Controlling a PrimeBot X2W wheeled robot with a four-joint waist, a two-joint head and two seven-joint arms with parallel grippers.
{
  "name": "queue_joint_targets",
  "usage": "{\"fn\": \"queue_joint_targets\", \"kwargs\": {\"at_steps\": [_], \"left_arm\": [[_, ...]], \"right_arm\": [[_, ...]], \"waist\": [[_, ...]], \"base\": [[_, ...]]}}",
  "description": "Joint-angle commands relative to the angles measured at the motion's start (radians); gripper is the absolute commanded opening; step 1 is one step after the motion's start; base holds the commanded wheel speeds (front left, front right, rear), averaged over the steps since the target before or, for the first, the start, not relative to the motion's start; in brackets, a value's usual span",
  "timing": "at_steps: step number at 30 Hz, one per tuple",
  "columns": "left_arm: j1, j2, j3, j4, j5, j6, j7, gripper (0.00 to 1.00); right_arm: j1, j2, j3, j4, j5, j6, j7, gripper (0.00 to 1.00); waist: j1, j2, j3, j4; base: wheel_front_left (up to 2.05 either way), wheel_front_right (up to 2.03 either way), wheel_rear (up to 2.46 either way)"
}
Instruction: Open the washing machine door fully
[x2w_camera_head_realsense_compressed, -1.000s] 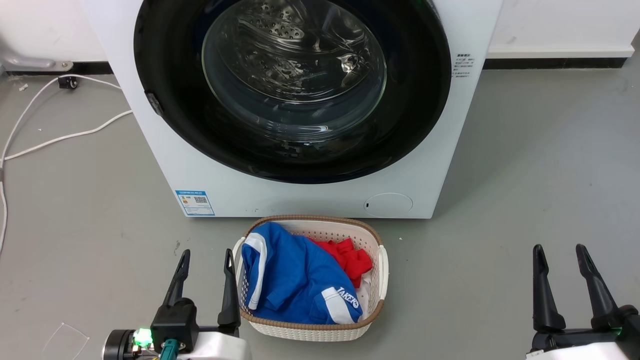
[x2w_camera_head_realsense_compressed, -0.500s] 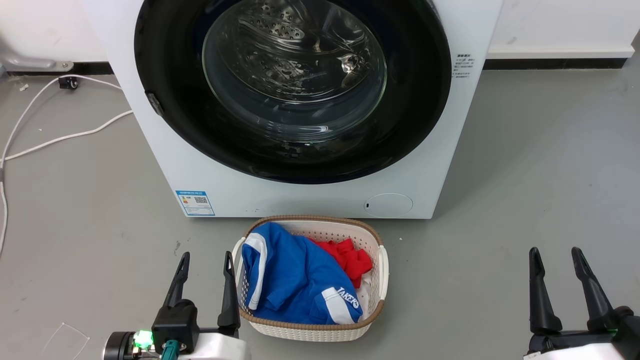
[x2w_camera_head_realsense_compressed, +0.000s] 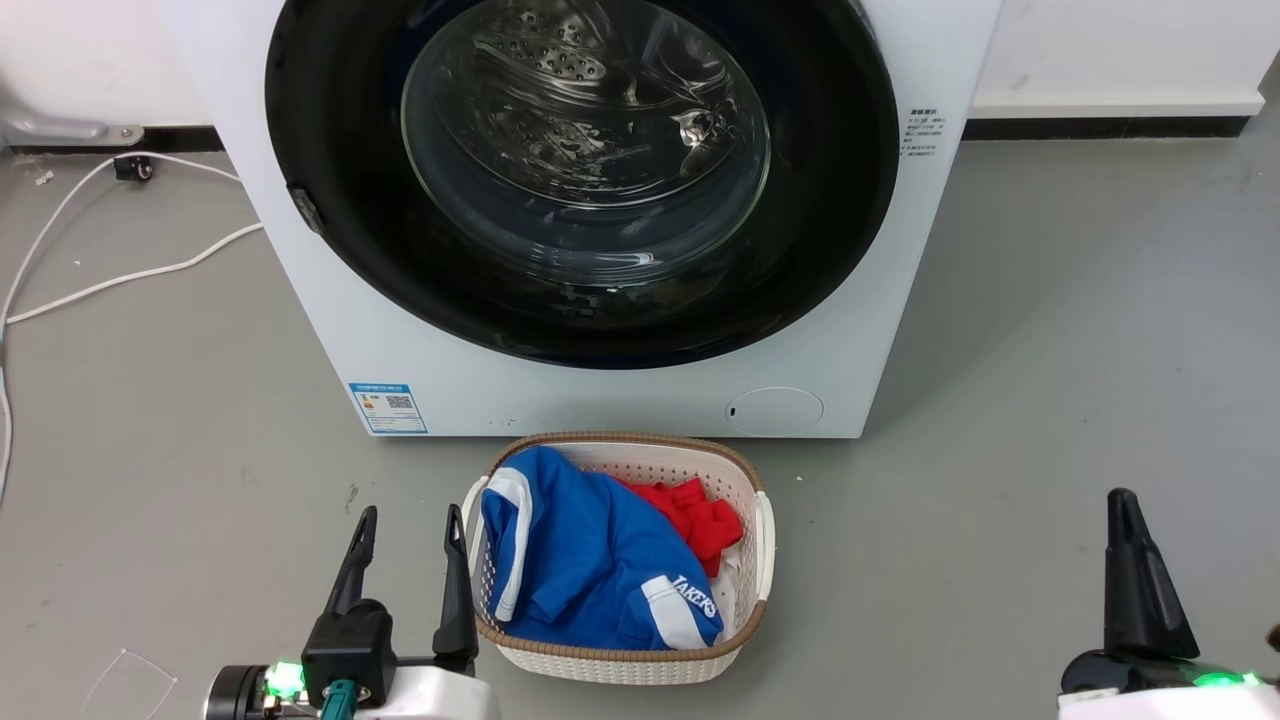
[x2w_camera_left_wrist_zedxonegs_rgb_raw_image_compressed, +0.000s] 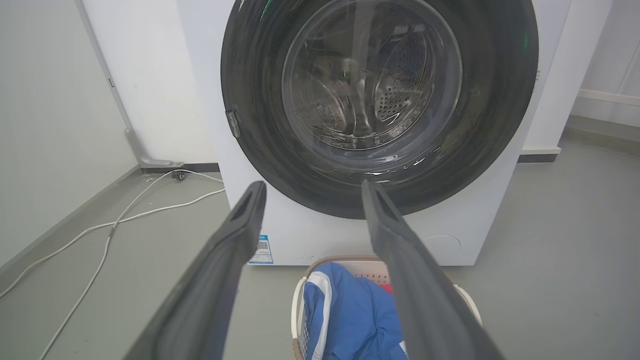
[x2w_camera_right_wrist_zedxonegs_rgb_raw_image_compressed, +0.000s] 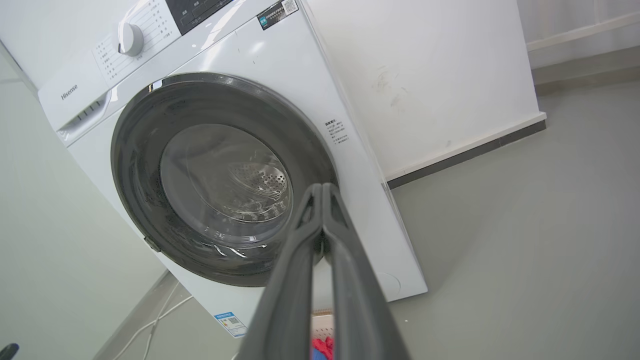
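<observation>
My left claw (x2w_camera_head_realsense_compressed: 411, 512) is held level in the air with its fingers spread, gripping nothing, just beside the laundry basket (x2w_camera_head_realsense_compressed: 765, 540) of blue and red clothes. My right claw (x2w_camera_head_realsense_compressed: 1124, 505) has its fingers pressed together, tips meeting, empty, above bare grey floor (x2w_camera_head_realsense_compressed: 1050, 330). Both are well apart from the washing machine door (x2w_camera_head_realsense_compressed: 585, 150), which sits flush against the front of the washing machine (x2w_camera_head_realsense_compressed: 600, 400) behind the basket. A small catch (x2w_camera_head_realsense_compressed: 305, 208) shows on the door's left edge. A white cable (x2w_camera_head_realsense_compressed: 100, 282) trails across the floor to my left.
</observation>
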Motion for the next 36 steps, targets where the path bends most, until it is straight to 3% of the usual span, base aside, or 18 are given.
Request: {"fn": "queue_joint_targets", "kwargs": {"at_steps": [1, 7, 16, 25, 36], "left_arm": [[0.009, -0.002, 0.002, 0.002, 0.006, -0.003, -0.003, 1.00], [0.009, -0.002, 0.003, 0.002, 0.002, -0.006, -0.003, 1.00], [0.012, -0.002, -0.002, 0.005, -0.001, -0.008, -0.003, 1.00], [0.011, -0.002, -0.007, 0.004, 0.001, -0.006, -0.003, 1.00], [0.010, -0.002, -0.008, 0.007, -0.003, -0.002, -0.003, 1.00]], "right_arm": [[-0.011, 0.000, 0.008, -0.005, 0.101, 0.000, -0.002, 0.00], [-0.007, 0.000, 0.034, 0.035, 0.512, 0.000, -0.002, 0.00], [-0.011, 0.000, 0.094, 0.027, 0.978, 0.000, -0.002, 0.00], [0.011, -0.029, 0.109, -0.040, 1.158, 0.000, 0.101, 0.00], [0.038, -0.013, 0.053, -0.067, 1.269, 0.000, 0.264, 0.00]], "waist": [[-0.0001, 0.0000, -0.001, -0.001], [-0.0001, 0.0000, -0.004, -0.001], [-0.0001, 0.0000, -0.008, -0.006], [-0.0001, 0.0000, -0.008, -0.006], [-0.0001, 0.0000, -0.007, -0.003]], "base": [[0.00, 0.00, 0.00], [0.00, 0.00, 0.00], [0.00, 0.00, 0.00], [0.00, 0.00, 0.00], [0.00, 0.00, 0.00]]}}
